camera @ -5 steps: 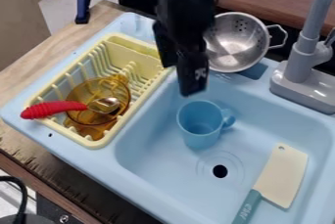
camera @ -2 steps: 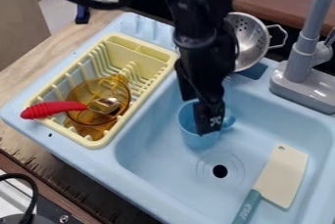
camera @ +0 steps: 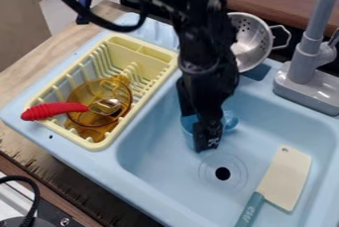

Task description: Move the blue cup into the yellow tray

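Observation:
The black gripper [camera: 197, 129] hangs low in the sink, over the blue cup, with its fingers open and spread apart. The blue cup [camera: 187, 131] stands upright on the sink floor, largely hidden behind the gripper; part of its left side and its handle at the right show. Whether the fingers touch the cup, I cannot tell. At the left, the yellow tray [camera: 108, 141], a slatted dish rack, rests on the sink's side ledge. In it lie an amber transparent pot [camera: 81, 93] and a spoon with a red handle [camera: 56, 111].
A metal colander [camera: 252, 40] sits behind the sink, beside the grey faucet [camera: 304, 62]. A toy cleaver [camera: 286, 179] with a teal handle lies at the sink's right. The drain hole [camera: 222, 173] is in front of the cup. A dark blue clamp [camera: 84, 6] stands at the upper left.
The gripper has come down and toward the front from behind the cup, and now covers most of it. The arm's cable has swung into view at the upper left. The cup has not visibly moved.

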Motion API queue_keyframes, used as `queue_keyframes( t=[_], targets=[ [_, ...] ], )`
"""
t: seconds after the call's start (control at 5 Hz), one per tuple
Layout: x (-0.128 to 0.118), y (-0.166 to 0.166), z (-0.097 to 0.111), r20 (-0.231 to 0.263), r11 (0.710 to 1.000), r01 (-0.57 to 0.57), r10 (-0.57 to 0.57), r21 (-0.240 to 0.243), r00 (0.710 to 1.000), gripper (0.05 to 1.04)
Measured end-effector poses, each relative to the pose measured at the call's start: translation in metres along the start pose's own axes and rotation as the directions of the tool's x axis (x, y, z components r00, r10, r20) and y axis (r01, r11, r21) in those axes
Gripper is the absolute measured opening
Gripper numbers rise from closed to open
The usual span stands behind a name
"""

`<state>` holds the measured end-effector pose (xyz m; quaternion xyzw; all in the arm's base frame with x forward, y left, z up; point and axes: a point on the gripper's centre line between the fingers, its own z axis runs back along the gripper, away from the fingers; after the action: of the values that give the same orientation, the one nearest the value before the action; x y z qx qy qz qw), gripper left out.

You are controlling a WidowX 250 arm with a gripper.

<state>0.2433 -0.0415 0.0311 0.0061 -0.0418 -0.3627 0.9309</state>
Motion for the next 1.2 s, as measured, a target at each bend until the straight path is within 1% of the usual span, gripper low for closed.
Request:
queue_keyframes(
  t=[0.2,0.4,0.6,0.8,1.0,1.2],
  targets=[
    [-0.001,0.000,-0.005,0.013,1.000,0.012,-0.011,-0.008,1.000,1.000],
    [-0.002,0.000,-0.008,0.018,1.000,0.009,-0.009,-0.007,1.000,0.972],
    [-0.003,0.000,-0.011,0.021,1.000,-0.008,0.008,-0.018,1.000,0.712],
    [-0.005,0.002,-0.018,0.004,1.000,-0.004,0.004,-0.008,1.000,0.415],
    [-0.005,0.003,-0.018,0.003,1.000,0.005,-0.005,0.004,1.000,0.185],
    [-0.008,0.004,-0.015,-0.011,1.000,0.005,-0.005,-0.015,1.000,0.074]
  ],
)
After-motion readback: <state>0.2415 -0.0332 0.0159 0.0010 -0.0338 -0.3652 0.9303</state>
